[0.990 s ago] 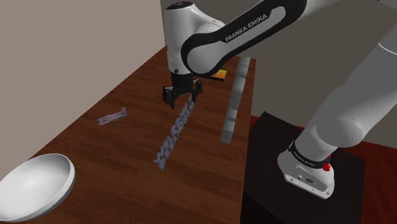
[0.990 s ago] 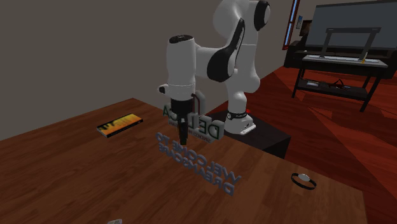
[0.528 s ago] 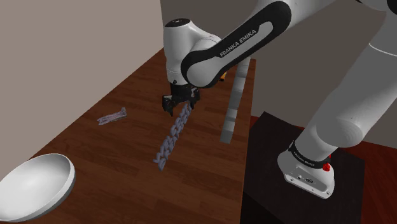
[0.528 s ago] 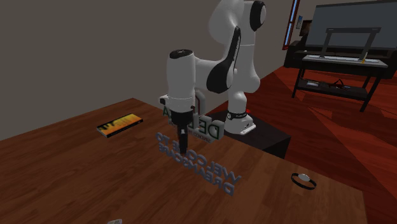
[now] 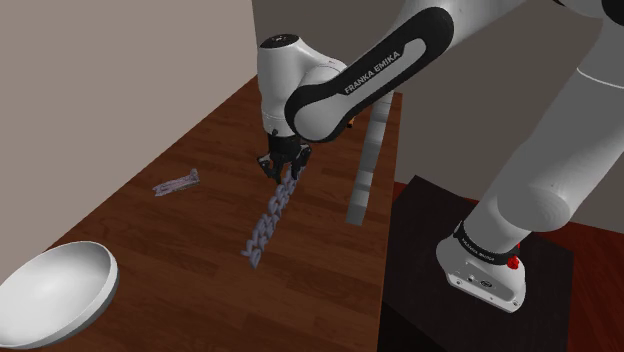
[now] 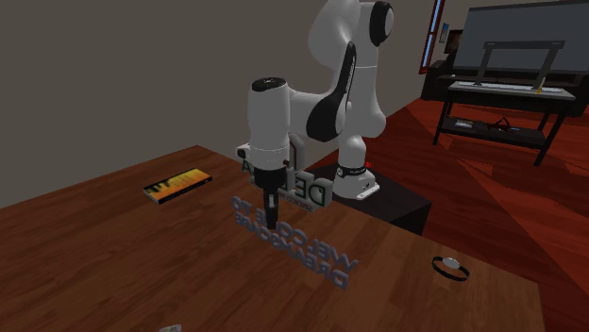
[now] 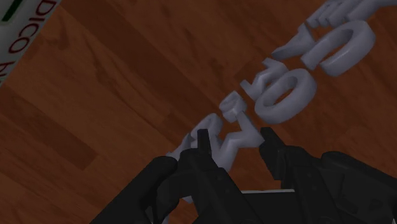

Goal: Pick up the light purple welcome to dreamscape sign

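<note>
The light purple sign (image 5: 265, 225) of raised letters stands upright on the dark wooden table (image 5: 190, 290), running from the gripper toward the near edge. In the second exterior view the sign's (image 6: 304, 249) two rows of letters read mirrored. My black gripper (image 5: 282, 170) points straight down onto the sign's far end. The wrist view shows the gripper (image 7: 235, 141) with both fingers closed against the sides of the end letter of the sign (image 7: 286, 95). The gripper (image 6: 272, 215) stands upright over the same end of the sign.
A white bowl (image 5: 50, 295) sits at the table's near corner, and a small grey piece (image 5: 176, 183) lies near the wall. A white upright sign with green letters (image 6: 307, 189) stands close behind the gripper. An orange and black box (image 6: 177, 184) and a dark ring (image 6: 450, 267) lie farther off.
The gripper has come down onto the sign's far end, and its fingers, wide apart before, have closed in on the end letter. The sign has shifted slightly.
</note>
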`<state>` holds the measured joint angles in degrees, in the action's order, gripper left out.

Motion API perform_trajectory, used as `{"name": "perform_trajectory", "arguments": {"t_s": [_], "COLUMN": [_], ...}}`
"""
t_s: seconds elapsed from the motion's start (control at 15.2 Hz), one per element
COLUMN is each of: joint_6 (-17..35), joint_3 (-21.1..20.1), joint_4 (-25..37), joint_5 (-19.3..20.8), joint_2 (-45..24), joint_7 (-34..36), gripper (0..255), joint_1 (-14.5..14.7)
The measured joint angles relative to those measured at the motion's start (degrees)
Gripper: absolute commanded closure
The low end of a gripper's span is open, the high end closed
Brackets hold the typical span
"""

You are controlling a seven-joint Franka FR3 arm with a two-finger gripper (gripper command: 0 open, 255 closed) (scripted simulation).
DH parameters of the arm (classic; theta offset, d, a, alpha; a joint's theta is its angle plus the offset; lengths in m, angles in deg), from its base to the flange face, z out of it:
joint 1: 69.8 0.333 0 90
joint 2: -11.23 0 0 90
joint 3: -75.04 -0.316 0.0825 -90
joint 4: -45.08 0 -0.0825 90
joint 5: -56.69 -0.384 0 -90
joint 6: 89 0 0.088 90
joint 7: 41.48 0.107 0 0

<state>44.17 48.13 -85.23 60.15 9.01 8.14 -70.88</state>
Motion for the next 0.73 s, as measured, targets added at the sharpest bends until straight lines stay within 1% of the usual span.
{"name": "perform_trajectory", "arguments": {"t_s": [0.33, 0.73], "joint_6": [-0.4, -4.2], "joint_3": [0.0, 0.0], "joint_4": [0.2, 1.8], "joint_5": [-0.1, -1.8], "joint_2": [0.1, 2.7], "joint_7": [-0.2, -1.4], "gripper": [255, 255], "joint_1": [-0.1, -0.1]}}
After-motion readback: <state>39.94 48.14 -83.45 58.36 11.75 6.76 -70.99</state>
